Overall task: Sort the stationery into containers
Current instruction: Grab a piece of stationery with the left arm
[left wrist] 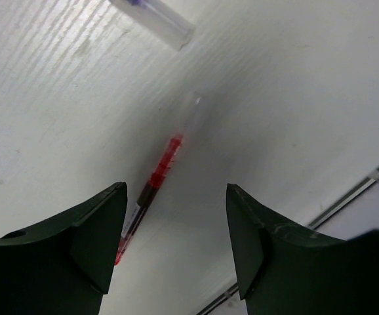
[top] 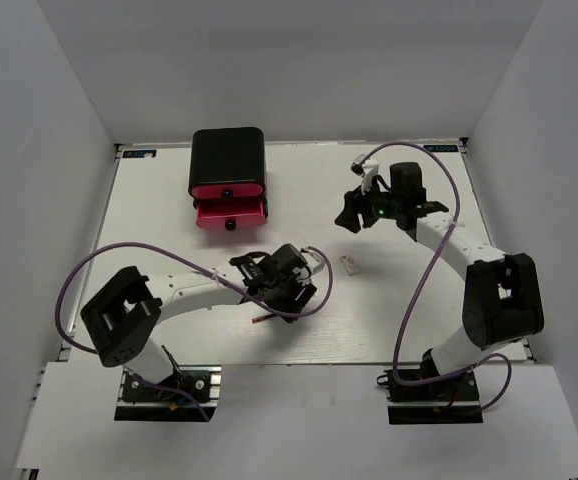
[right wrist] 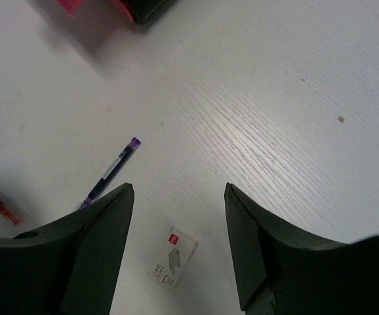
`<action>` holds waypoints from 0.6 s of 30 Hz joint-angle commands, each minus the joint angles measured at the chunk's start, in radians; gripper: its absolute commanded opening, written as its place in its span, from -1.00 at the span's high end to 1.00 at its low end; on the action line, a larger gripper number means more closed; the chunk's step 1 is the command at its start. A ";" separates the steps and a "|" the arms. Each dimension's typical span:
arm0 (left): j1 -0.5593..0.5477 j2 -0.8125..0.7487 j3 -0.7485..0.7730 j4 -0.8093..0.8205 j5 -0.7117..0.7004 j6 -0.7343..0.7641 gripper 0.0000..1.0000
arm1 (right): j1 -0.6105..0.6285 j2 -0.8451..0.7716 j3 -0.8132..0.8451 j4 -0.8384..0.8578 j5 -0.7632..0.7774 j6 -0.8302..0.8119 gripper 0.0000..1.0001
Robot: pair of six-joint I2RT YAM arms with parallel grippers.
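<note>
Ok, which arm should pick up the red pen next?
Left. Its open left gripper hangs right over the red pen, seen between its jaws in the wrist view. The right gripper is farther off, by the white block.

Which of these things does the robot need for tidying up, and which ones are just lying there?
For the job:
- red pen
- purple-tipped pen
- small white box
- pink-red drawers in their black box

Just there:
- purple cables on the arms
- tiny brown speck on the white table
</note>
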 commanded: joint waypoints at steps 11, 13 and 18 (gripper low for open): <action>-0.049 0.071 -0.022 0.039 -0.176 -0.001 0.03 | -0.027 -0.071 -0.061 0.018 -0.055 0.032 -0.28; -0.049 0.071 -0.022 0.048 -0.176 -0.001 0.12 | -0.028 -0.081 -0.067 0.018 -0.060 0.035 -0.28; -0.049 0.071 -0.042 0.048 -0.185 -0.001 0.42 | -0.031 -0.092 -0.089 0.024 -0.066 0.040 -0.28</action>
